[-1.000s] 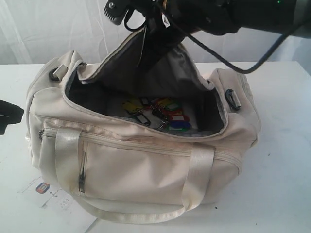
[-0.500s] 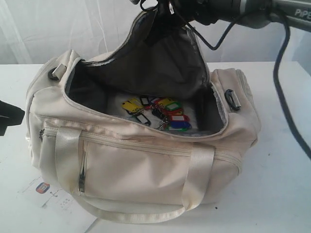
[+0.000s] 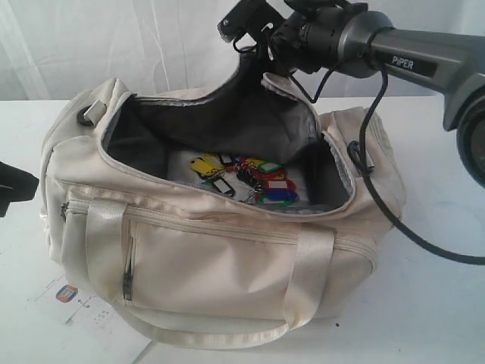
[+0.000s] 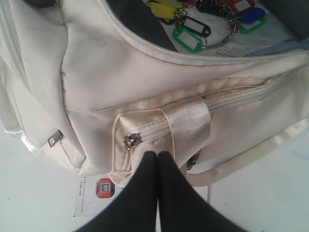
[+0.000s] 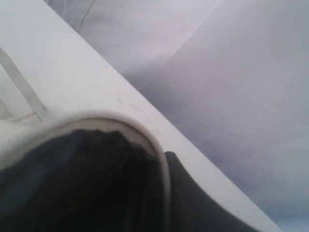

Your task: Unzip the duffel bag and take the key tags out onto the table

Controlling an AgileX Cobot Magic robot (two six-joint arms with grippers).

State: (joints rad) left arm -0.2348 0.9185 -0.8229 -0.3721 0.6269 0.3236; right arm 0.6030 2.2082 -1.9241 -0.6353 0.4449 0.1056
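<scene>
The cream duffel bag (image 3: pixel 220 258) lies on the white table (image 3: pixel 447 303) with its top zipper undone and the mouth wide open. The key tags (image 3: pixel 248 182), yellow, red, green and blue on metal rings, rest on the bag's floor and also show in the left wrist view as key tags (image 4: pixel 193 29). My right gripper (image 3: pixel 256 51) hangs above the bag's far side, slightly open around the edge of the dark-lined top flap (image 3: pixel 250 106); the right wrist view shows the flap's cream rim (image 5: pixel 159 145) against one finger. My left gripper (image 4: pixel 158 155) is shut and holds nothing, with its tips by the front pocket zipper (image 4: pixel 131 141).
A white paper hang-tag (image 3: pixel 76 299) with an orange-blue logo lies on the table at the bag's front left corner. A webbing handle (image 3: pixel 212 334) loops out in front of the bag. The right arm's cable (image 3: pixel 379 205) drapes past the bag's right end.
The right gripper has come down and moved to the right with the flap still in it, so the raised flap now sags lower. The left gripper and the key tags have stayed put.
</scene>
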